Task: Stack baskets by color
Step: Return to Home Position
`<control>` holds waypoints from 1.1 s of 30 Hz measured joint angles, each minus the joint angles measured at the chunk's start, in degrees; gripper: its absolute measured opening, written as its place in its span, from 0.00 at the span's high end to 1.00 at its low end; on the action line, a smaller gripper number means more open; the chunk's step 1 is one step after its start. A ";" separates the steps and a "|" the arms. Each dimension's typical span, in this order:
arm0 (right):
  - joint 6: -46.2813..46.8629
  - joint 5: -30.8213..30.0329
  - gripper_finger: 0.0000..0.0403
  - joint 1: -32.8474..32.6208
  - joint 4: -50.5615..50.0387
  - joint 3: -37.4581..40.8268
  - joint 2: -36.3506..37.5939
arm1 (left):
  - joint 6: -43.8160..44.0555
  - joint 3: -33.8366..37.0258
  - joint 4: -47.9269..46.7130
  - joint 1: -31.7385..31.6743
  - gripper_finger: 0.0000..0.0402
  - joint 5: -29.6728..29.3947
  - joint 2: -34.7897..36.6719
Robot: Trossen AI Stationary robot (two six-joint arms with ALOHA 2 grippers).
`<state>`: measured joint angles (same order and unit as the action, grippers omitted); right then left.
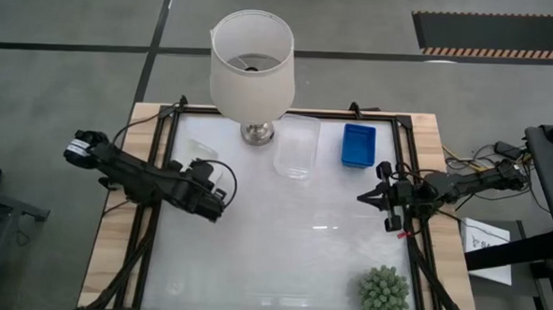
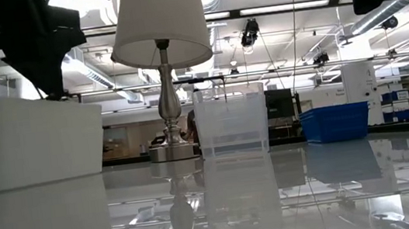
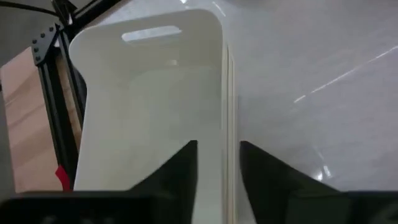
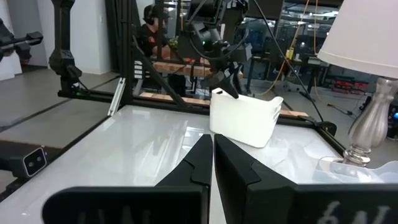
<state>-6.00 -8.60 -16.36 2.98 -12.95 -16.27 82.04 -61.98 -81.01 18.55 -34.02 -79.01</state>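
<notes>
Since each colour had its own pile, the white baskets (image 3: 149,112) sat by the table's (image 1: 281,258) left edge, the left gripper (image 3: 217,171) narrowly parted astride one wall; the clear baskets (image 1: 295,148) stood at the far edge beside the lamp (image 1: 253,60), the blue baskets (image 1: 358,145) near the far right corner. The right gripper (image 1: 363,198), pinched together and empty, hung at the right edge. How many each pile held could not be told.

Grey concrete floor (image 1: 68,15), striped hazard mat (image 1: 495,32), ceiling strip lights (image 2: 285,7).
</notes>
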 joint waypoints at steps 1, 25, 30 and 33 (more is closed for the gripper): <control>0.00 0.00 0.98 0.00 -0.14 0.00 0.00 | -0.11 0.00 -0.02 0.00 0.73 0.45 0.33; -12.41 4.37 0.98 0.11 19.17 12.26 0.10 | -93.63 32.77 130.65 17.27 0.85 9.07 0.35; -14.32 3.88 0.98 0.81 19.88 12.20 0.31 | -96.94 44.85 137.02 10.26 0.97 10.88 8.84; -15.09 3.87 0.98 1.62 19.78 12.20 0.50 | -93.44 51.46 136.96 3.32 0.99 14.30 16.26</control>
<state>-21.09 -4.73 -14.74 22.76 -0.75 -15.77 -11.40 -10.51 55.95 21.86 -19.72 -62.75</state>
